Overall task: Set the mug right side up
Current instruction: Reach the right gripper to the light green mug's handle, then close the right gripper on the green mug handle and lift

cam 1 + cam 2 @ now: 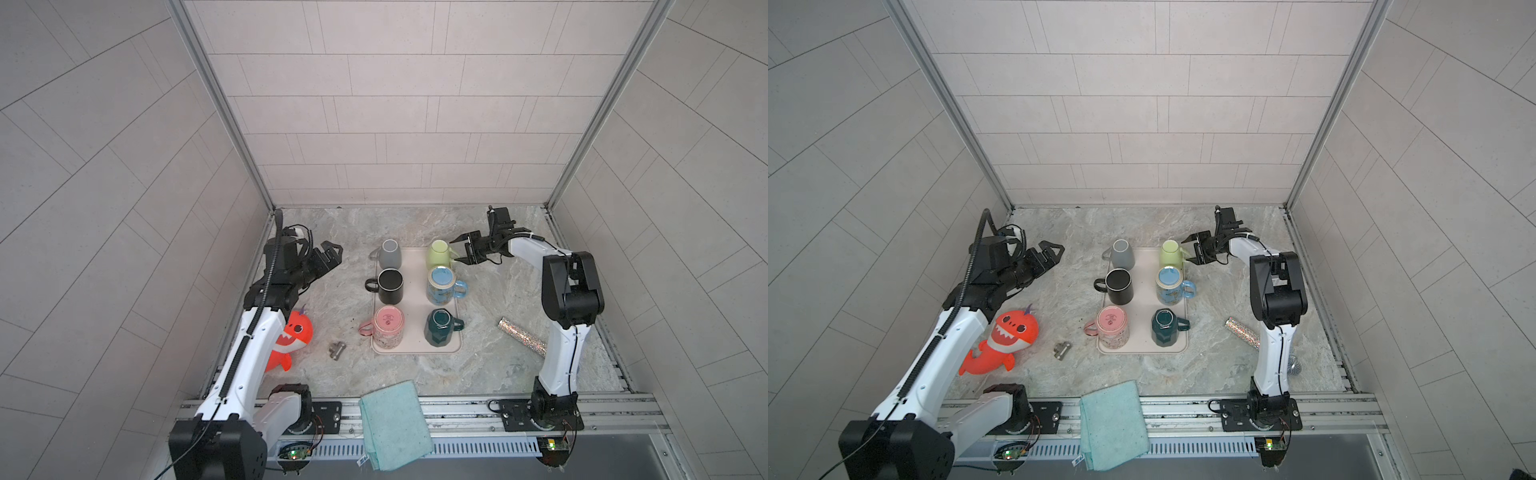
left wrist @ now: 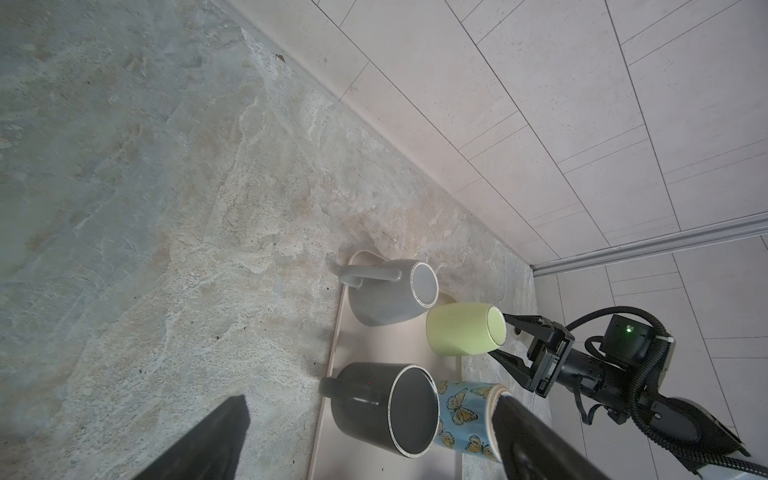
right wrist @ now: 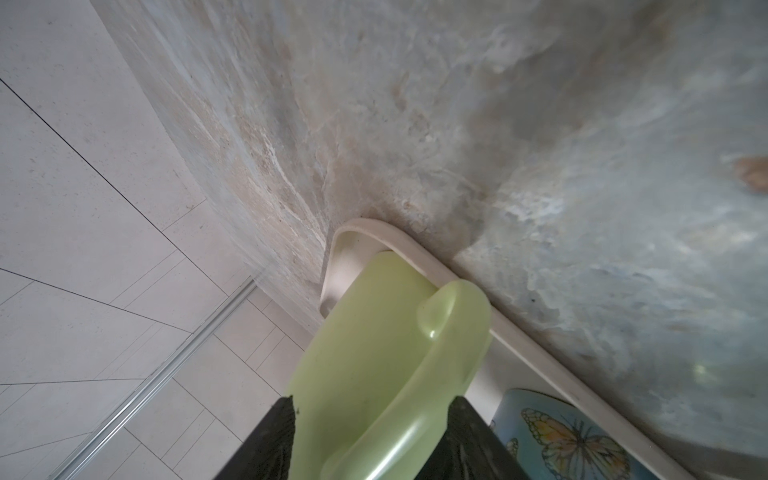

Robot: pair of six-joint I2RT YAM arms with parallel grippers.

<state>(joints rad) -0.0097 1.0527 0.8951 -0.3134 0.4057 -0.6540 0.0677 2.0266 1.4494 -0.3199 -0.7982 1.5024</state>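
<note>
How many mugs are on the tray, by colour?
grey mug: 1
light green mug: 1
black mug: 1
blue butterfly mug: 1
pink mug: 1
dark green mug: 1
Total on the tray: 6

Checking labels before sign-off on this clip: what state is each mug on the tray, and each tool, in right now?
gray mug: upside down, on the tray.
green mug: upside down, between the right tool's jaws.
black mug: upright.
butterfly mug: cannot tell.
pink mug: upside down.
teal mug: cannot tell.
left tool: open, holding nothing.
right tool: jaws astride the green mug; grip unclear.
</note>
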